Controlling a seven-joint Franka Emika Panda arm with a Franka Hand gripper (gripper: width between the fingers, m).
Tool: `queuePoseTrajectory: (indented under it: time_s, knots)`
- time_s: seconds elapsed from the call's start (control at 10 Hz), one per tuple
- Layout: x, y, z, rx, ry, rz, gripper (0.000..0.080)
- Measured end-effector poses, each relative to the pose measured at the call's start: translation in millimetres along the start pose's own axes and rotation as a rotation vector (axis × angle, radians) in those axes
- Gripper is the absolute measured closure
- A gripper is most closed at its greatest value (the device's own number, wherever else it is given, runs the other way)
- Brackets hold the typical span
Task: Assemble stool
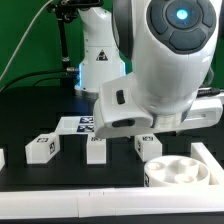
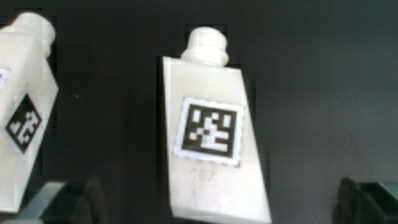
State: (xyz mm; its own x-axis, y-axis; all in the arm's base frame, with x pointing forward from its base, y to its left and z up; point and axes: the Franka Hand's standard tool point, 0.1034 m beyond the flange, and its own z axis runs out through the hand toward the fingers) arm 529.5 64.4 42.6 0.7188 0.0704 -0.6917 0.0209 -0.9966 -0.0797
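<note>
Stool leg (image 2: pixel 214 125) lying tag-up inside wide-spread gripper (image 2: pixel 217 198), untouched; second leg (image 2: pixel 27 110) just beside; seat (image 1: pixel 165 178) near desk (image 1: pixel 30 115) edge.

The round white seat (image 1: pixel 180 172) lies flat on the black bench (image 1: pixel 25 125), sockets up, at the exterior view's right. Three chunky tagged legs lie apart in a row beside it: outer leg (image 1: pixel 42 147), middle leg (image 1: pixel 97 150), and inner leg (image 1: pixel 150 147) nearest the seat, partly hidden.

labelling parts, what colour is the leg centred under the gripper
White leg, black-and-white square tag; clearest in wrist view.
</note>
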Motion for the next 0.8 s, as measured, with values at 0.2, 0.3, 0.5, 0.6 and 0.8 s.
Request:
queuePoseTrajectory:
  time_s: [0.2,0.3,0.5,0.6,0.8]
  knots:
    - [-5.1,-11.9,9.3,-0.007,-0.085,0.031,0.0150]
    - [-2.1,-15.8,9.3,-0.013,-0.136,0.038,0.0150]
    - [3.9,-15.7,7.7,-0.011,-0.114,0.030,0.0150]
    - [4.0,-15.8,8.5,-0.011,-0.115,0.030,0.0150]
    - [2.8,-9.8,11.2,-0.034,-0.150,0.005,0.0150]
